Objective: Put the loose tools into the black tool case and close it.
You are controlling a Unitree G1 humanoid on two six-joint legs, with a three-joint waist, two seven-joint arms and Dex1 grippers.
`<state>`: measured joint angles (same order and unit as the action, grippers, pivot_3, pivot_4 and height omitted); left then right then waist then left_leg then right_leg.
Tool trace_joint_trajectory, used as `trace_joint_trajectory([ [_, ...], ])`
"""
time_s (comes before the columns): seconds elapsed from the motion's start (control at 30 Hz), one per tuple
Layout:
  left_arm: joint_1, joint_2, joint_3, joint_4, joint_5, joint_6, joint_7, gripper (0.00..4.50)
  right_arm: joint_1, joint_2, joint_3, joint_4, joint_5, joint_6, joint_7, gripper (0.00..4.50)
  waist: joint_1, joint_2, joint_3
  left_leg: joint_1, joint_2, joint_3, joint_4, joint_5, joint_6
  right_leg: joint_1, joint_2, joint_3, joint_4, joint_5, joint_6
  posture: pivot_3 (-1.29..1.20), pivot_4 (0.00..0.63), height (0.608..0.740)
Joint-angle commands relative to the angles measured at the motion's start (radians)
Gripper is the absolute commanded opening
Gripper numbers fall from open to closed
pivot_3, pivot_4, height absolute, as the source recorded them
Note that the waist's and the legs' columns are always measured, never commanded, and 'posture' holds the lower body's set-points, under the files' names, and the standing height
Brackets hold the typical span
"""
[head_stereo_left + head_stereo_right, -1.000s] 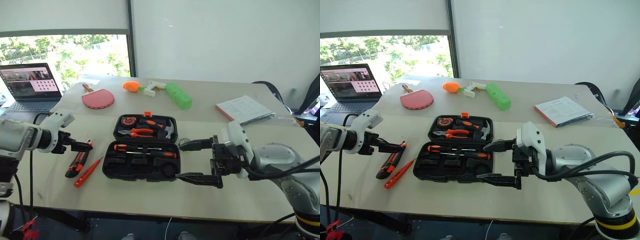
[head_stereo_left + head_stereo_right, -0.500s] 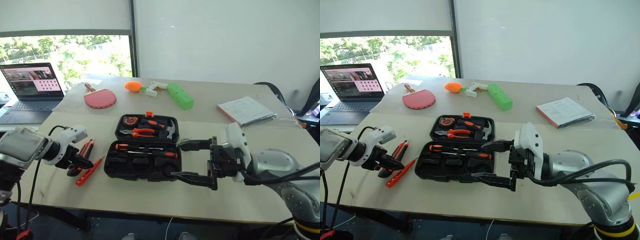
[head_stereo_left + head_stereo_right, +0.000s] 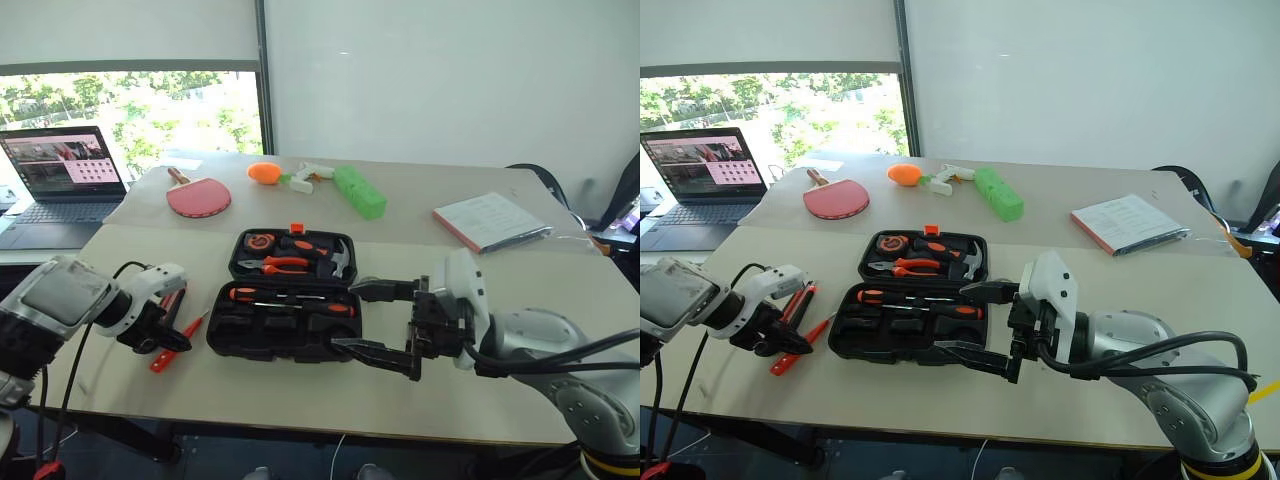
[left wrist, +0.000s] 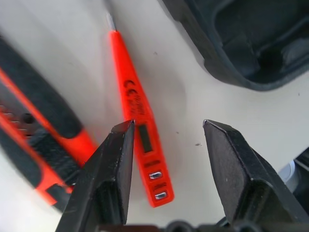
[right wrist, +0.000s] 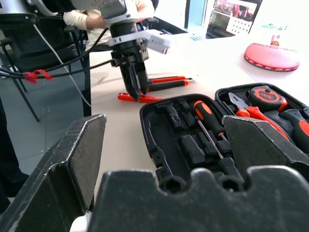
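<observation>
The black tool case [image 3: 283, 322] lies open mid-table, with pliers, a hammer and a tape in its lid and an orange-handled screwdriver [image 3: 290, 297] in its base. To the case's left a slim orange-red tool [image 4: 133, 96] lies on the table beside a black-orange utility knife [image 4: 34, 121]. My left gripper [image 4: 166, 128] points down over the slim tool's end; its fingers straddle the tool with a gap, one finger close against it. My right gripper [image 3: 345, 317] hovers level at the case's front right corner, open and empty.
A laptop [image 3: 65, 170] stands at the far left. A red paddle [image 3: 197, 197], an orange object [image 3: 263, 172] and a green block [image 3: 358, 192] lie behind the case, and a notebook [image 3: 490, 220] sits at the back right. A person's sleeve [image 5: 82, 19] is in the right wrist view.
My left gripper has tipped downward and sunk onto the slim orange-red tool, and its fingers have narrowed. The right gripper has barely moved.
</observation>
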<state>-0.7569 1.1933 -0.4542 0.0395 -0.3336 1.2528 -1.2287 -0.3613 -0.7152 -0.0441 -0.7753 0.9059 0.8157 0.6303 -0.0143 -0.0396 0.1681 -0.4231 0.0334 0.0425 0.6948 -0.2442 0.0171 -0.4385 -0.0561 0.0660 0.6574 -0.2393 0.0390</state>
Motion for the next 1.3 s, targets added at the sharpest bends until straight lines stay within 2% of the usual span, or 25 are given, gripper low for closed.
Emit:
trace_joint_trajectory([
  [0.03, 0.018, 0.018, -0.008, -0.038, 0.006, 0.030, 0.000, 2.42, 0.004, -0.001, -0.004, -0.038, 0.023, -0.006, -0.013, 4.50, 0.000, 0.000, 0.000, 0.000, 0.000, 0.000, 0.000, 0.000, 0.000, 0.000, 0.000, 0.000, 0.000, 0.000, 0.000, 0.00, 0.150, 0.738],
  [0.3, 0.012, 0.015, -0.019, -0.020, 0.043, 0.024, 0.009, 2.42, 0.018, -0.009, -0.007, -0.042, 0.028, -0.013, -0.017, 4.50, -0.002, 0.000, 0.000, 0.002, 0.000, 0.000, 0.000, 0.000, 0.000, 0.001, 0.000, 0.000, 0.001, 0.000, 0.000, 0.00, 0.150, 0.738],
  [0.47, -0.056, -0.029, 0.047, 0.020, -0.008, 0.099, 0.009, 2.42, 0.029, -0.004, -0.002, -0.041, 0.025, -0.020, -0.017, 4.50, 0.000, 0.000, 0.000, 0.001, 0.000, 0.000, 0.000, 0.000, 0.000, 0.001, 0.000, 0.000, 0.001, 0.000, 0.000, 0.00, 0.150, 0.738],
  [0.63, -0.124, -0.030, 0.050, 0.053, -0.032, 0.149, 0.006, 2.42, 0.031, 0.006, 0.019, -0.034, 0.012, -0.029, -0.014, 4.50, 0.001, 0.000, 0.000, 0.000, 0.000, -0.001, 0.001, 0.000, 0.000, 0.001, 0.000, 0.000, 0.000, 0.000, 0.000, 0.00, 0.150, 0.738],
  [0.83, -0.061, 0.043, -0.008, 0.016, -0.007, 0.103, -0.002, 2.42, 0.034, 0.010, 0.028, -0.029, 0.004, -0.039, -0.013, 4.50, -0.007, 0.000, 0.000, 0.001, 0.000, -0.001, 0.000, 0.000, 0.000, 0.000, 0.001, 0.000, 0.001, 0.000, 0.000, 0.00, 0.150, 0.738],
  [1.3, 0.004, -0.025, -0.026, 0.027, 0.008, 0.079, 0.049, 2.42, 0.034, 0.035, 0.041, -0.036, 0.004, -0.030, -0.035, 4.50, 0.003, 0.000, 0.000, 0.001, 0.000, -0.001, 0.001, 0.000, 0.000, 0.001, 0.000, 0.000, 0.001, 0.000, 0.000, 0.00, 0.150, 0.738],
])
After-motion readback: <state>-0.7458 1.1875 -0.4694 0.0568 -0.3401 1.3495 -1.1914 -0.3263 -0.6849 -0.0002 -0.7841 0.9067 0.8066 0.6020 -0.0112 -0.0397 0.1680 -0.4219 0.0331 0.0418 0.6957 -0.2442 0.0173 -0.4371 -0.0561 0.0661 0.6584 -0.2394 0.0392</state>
